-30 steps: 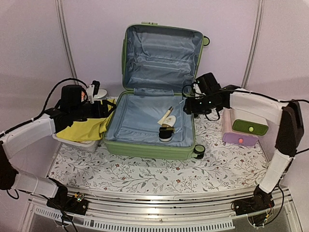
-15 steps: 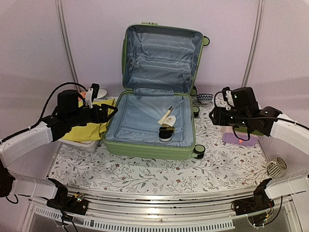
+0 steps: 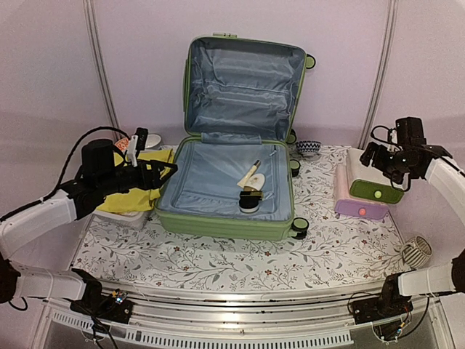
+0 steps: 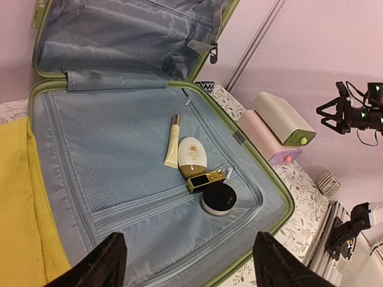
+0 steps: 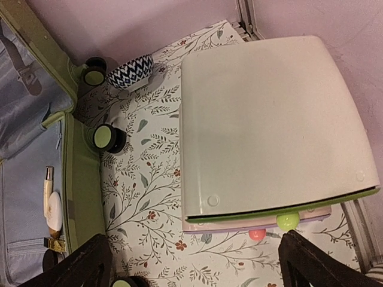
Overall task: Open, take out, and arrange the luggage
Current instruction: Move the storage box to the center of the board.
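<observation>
the luggage [image 3: 218, 224] lies open mid-table. our left gripper [image 3: 166, 169], jaws wide and empty, faces in at its left rim; our right gripper [image 3: 372, 156], wider still and empty, hangs well off its right side.

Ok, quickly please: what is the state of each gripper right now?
Left gripper: open, holding nothing.
Right gripper: open, holding nothing.
</observation>
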Action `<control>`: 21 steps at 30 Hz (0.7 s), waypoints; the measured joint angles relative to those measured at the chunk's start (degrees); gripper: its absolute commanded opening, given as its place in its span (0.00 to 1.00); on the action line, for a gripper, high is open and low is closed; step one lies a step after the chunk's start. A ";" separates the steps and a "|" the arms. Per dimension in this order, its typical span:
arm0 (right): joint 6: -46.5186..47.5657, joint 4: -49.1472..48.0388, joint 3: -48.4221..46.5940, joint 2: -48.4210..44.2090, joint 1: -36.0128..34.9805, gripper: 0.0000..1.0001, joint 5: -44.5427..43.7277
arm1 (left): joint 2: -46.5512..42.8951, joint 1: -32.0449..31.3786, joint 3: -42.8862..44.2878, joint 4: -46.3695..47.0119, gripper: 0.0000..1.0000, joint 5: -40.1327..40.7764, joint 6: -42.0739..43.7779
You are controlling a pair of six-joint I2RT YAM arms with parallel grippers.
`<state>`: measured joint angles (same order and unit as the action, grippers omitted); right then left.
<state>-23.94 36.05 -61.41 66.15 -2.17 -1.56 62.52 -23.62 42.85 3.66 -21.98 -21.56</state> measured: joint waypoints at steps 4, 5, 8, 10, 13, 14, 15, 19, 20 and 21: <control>2.45 2.51 -6.21 3.85 6.58 0.99 4.07 | -1.29 0.00 -0.57 -0.15 0.76 -0.02 0.55; 2.99 2.93 -7.63 4.66 9.18 0.99 5.01 | -1.53 0.00 -0.70 -0.24 0.76 0.02 0.57; 4.55 3.52 -11.28 7.37 16.39 0.99 7.61 | -2.12 0.00 -1.22 -0.52 0.76 0.15 0.55; 5.53 3.74 -13.05 9.55 19.89 0.99 8.39 | -2.32 0.00 -1.51 -0.94 0.76 0.13 0.52; 6.71 3.89 -13.60 12.22 22.29 0.99 8.85 | -2.32 0.00 -1.57 -1.38 0.76 0.11 0.50; 6.99 4.00 -13.55 12.87 22.71 0.99 8.90 | -2.29 0.00 -1.57 -1.44 0.76 0.11 0.50; 7.28 4.00 -13.42 13.57 23.39 0.99 9.07 | -2.25 0.00 -1.57 -1.44 0.76 0.09 0.50; 8.15 3.45 -11.67 14.45 26.34 0.99 9.92 | -1.46 0.00 -1.44 -1.49 0.76 -0.11 0.35; 8.37 3.34 -11.32 14.53 26.93 0.99 9.94 | -1.18 0.00 -1.33 -1.49 0.76 -0.11 0.33; 8.46 3.26 -11.13 14.69 27.43 0.99 9.99 | -0.76 0.00 -1.09 -1.49 0.76 -0.13 0.31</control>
<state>-15.49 39.31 -72.53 80.84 25.26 8.43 61.76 -23.62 41.76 2.17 -22.11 -21.26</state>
